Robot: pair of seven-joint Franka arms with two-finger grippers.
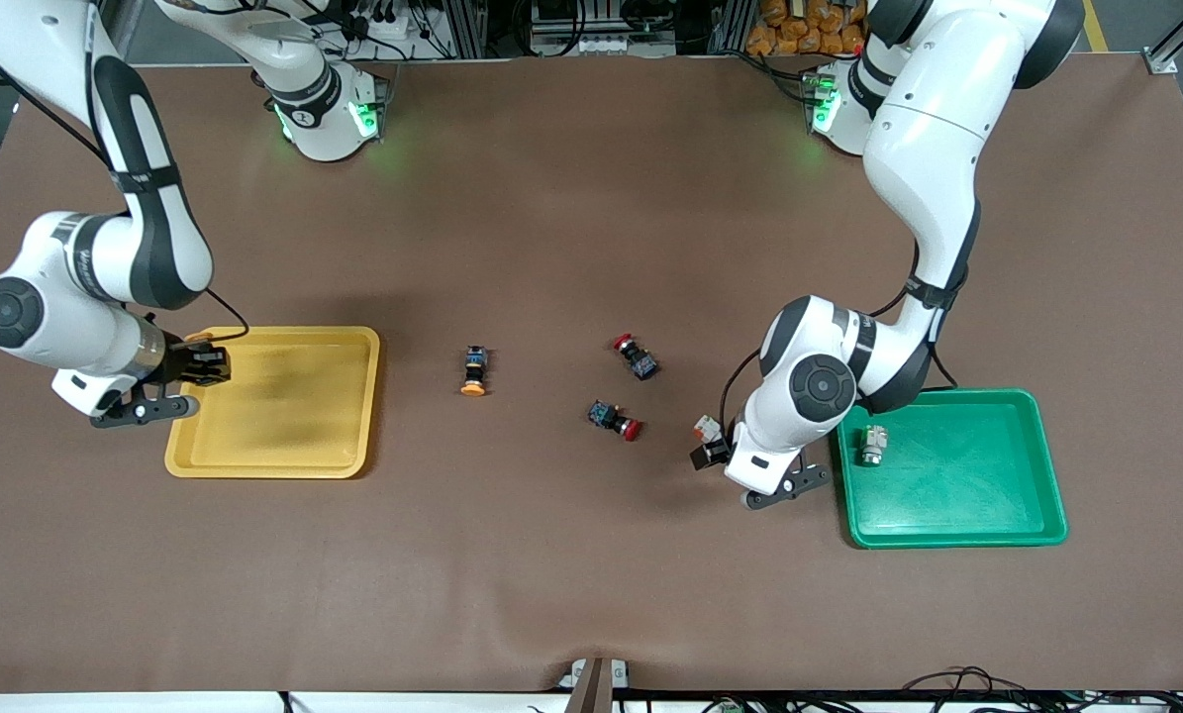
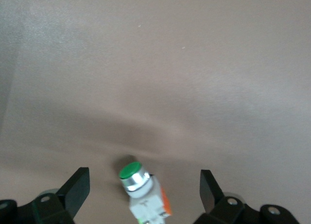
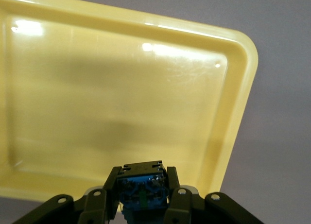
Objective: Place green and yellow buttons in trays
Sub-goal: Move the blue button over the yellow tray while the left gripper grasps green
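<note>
My right gripper (image 1: 205, 364) is shut on a black-blue button (image 3: 142, 182) with a yellow-orange cap. It holds the button over the rim of the yellow tray (image 1: 272, 465) at the right arm's end; the tray (image 3: 121, 88) holds nothing. My left gripper (image 1: 710, 448) is open, low over the table beside the green tray (image 1: 957, 500). A white button with a green cap (image 2: 138, 187) lies on the table between its fingers (image 2: 77, 185); it also shows in the front view (image 1: 707, 429). Another white button (image 1: 872, 444) lies in the green tray. A second yellow-capped button (image 1: 474, 369) lies mid-table.
Two black-blue switches with red caps (image 1: 636, 356) (image 1: 615, 419) lie on the brown table between the yellow-capped button and my left gripper. The left arm's elbow (image 1: 819, 386) hangs over the green tray's edge.
</note>
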